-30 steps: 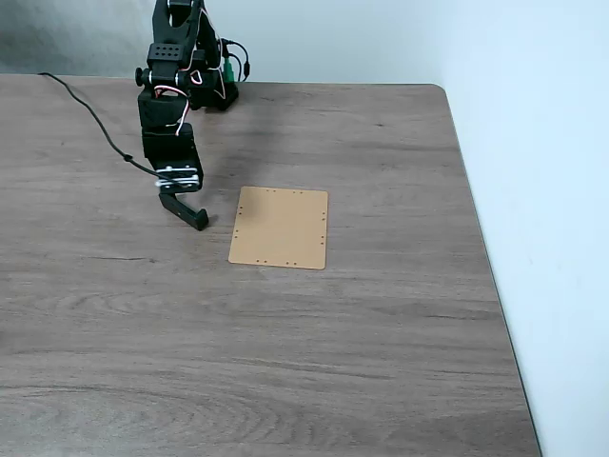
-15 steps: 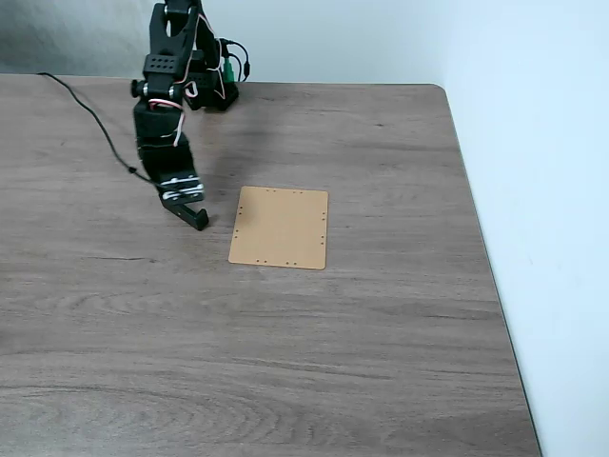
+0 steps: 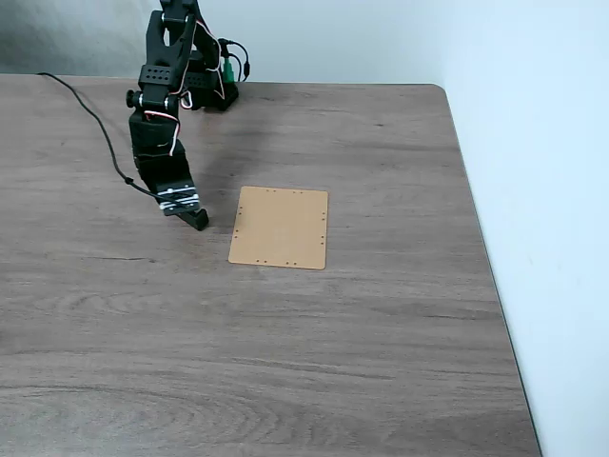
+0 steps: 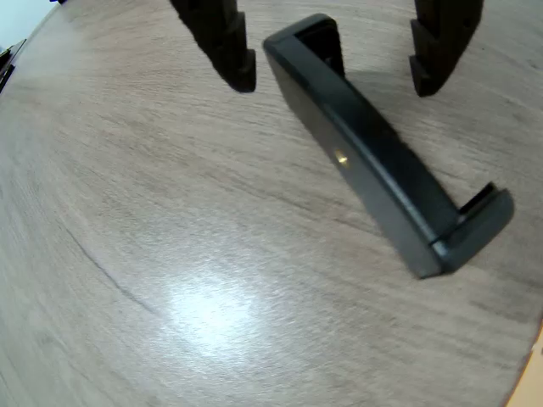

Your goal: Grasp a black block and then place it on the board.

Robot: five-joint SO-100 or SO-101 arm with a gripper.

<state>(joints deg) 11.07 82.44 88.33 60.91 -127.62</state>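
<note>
The pincer point(image 4: 333, 75) stood partly open, straddling one raised end of the black block point(image 4: 383, 168), which lay on the worktop point(image 3: 314, 362) just beside the board point(image 3: 281, 227), its long axis running away from the jaws.

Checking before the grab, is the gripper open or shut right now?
Open. In the wrist view the gripper has its two fingertips spread apart, one on each side of the black block's upper end, touching nothing.

Arm's hand point(image 3: 183, 204) low over table point(image 3: 381, 333), board point(image 3: 281, 227) just right
</note>
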